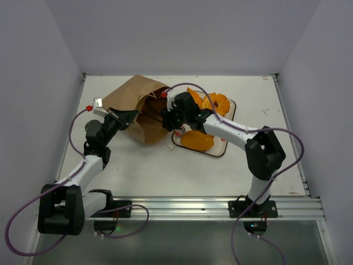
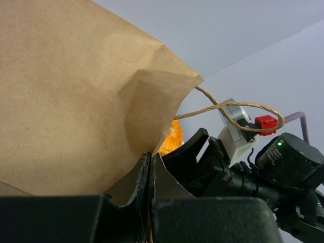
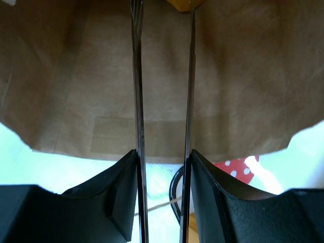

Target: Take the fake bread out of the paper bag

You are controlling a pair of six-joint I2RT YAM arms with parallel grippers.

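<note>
While the left gripper [image 2: 152,164] is clamped shut on a fold of the paper bag [image 1: 135,105] near its mouth, the bag lies on its side on the table [image 1: 193,176], mouth toward the tray [image 1: 223,150]. A string handle [image 2: 228,109] loops out from the rim. The right gripper [image 3: 163,7] reaches inside the bag, its two thin fingers [image 3: 137,101] parallel and a little apart. A sliver of orange shows at their tips; whether they pinch it cannot be told. Several pieces of fake bread [image 1: 197,141] lie on the tray just beside the bag, behind the right arm.
</note>
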